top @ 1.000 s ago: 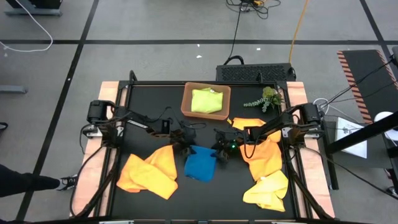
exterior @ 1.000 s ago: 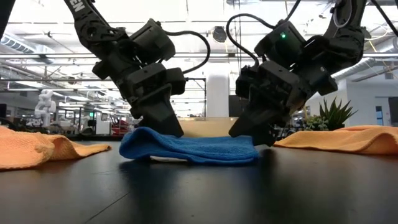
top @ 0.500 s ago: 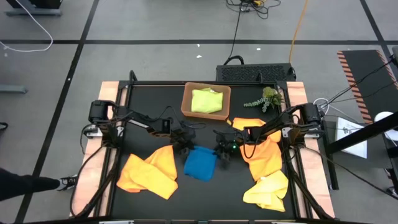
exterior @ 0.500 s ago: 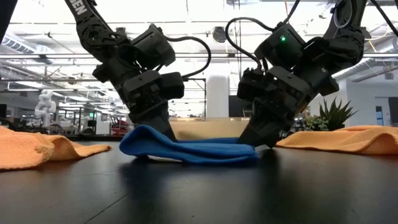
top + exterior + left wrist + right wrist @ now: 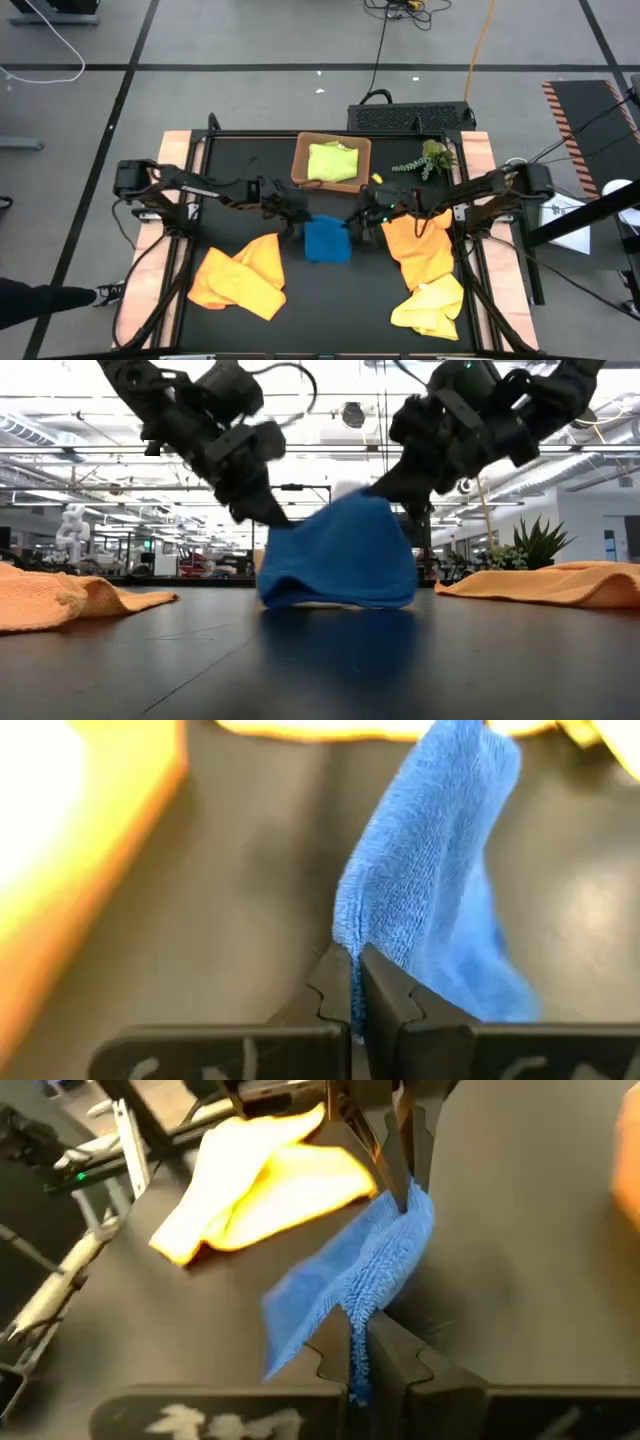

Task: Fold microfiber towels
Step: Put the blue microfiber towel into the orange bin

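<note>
the black table [image 5: 330, 300] carries several cloths: an orange towel [image 5: 240, 275] near the left front, another orange towel [image 5: 420, 245] on the right with a yellow towel [image 5: 430, 305] in front of it, and a lime towel [image 5: 333, 162] lying in the brown tray [image 5: 300, 160] at the back. in the middle the blue towel [image 5: 340, 555] hangs lifted by two corners, its lower edge seemingly touching the table. the left gripper [image 5: 268, 512] is clamped on one top corner, the right gripper [image 5: 385, 485] pinched tight on the other. a small plant sprig [image 5: 428, 158] lies beside the tray.
</note>
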Controlling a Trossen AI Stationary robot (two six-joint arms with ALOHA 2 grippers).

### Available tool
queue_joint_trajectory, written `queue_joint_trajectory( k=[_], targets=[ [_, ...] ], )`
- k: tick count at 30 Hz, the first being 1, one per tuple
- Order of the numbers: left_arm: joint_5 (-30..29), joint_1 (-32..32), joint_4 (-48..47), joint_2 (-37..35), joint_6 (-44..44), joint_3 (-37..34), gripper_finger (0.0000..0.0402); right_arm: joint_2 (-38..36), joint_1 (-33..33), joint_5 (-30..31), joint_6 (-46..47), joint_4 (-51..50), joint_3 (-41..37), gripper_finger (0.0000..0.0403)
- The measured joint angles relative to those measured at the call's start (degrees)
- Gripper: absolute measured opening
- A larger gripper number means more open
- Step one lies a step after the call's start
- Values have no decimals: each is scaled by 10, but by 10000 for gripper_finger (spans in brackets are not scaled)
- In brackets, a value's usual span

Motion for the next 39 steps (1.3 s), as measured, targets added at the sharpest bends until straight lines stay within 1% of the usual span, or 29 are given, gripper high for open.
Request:
queue_joint_trajectory(
  k=[4,6,9,12,15,18,21,24,27,31,33,39],
  targets=[
    [-56,21,6,-48,43,1,4,-51,-41,26,-34,-27,0,2],
    [-68,36,4,-69,60,1,4,-67,-66,27,-44,-32,1,1],
    [-75,67,27,-82,83,2,3,-81,-105,27,-53,-27,1,1],
    [-69,103,39,-84,101,2,3,-83,-145,30,-61,-20,2,1],
    [-51,142,50,-78,110,5,2,-77,-181,40,-69,-15,3,1],
    [-20,174,69,-74,118,4,2,-58,-211,37,-72,-3,4,0],
    [-3,204,103,-61,121,3,2,-27,-233,35,-80,-1,20,0],
    [9,232,120,-38,131,8,2,16,-250,37,-99,-9,44,0],
    [13,260,107,5,137,28,1,55,-267,42,-118,-15,72,0],
    [32,288,97,73,150,77,1,94,-285,61,-145,-45,101,0],
    [31,295,81,102,162,110,2,107,-293,73,-160,-48,109,0],
    [22,311,16,174,185,194,2,141,-324,74,-180,-62,130,0]
  ],
)
